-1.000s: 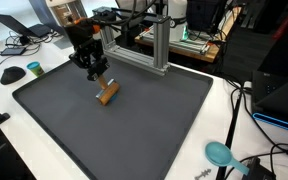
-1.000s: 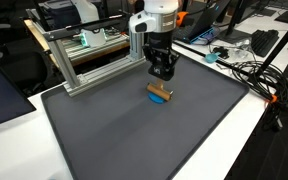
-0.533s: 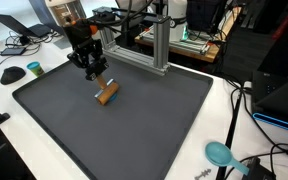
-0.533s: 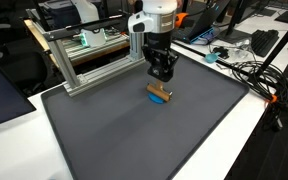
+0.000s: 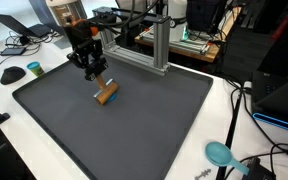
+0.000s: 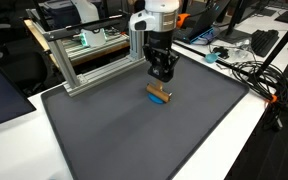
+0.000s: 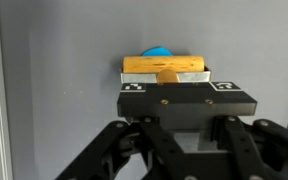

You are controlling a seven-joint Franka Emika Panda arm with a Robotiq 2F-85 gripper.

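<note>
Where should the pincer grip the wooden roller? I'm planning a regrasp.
Across the roller's handle, coming from above: it is already held there, long and narrow. The blue piece sits under the roller, so avoid that.

The thing nearest my fingers is a small wooden roller (image 5: 107, 93), tan and elongated. It is held by its handle over the dark mat, toward the side near the aluminium frame. In an exterior view something blue shows at its underside (image 6: 160, 99); the wrist view shows blue behind its long edge (image 7: 163, 64).
</note>
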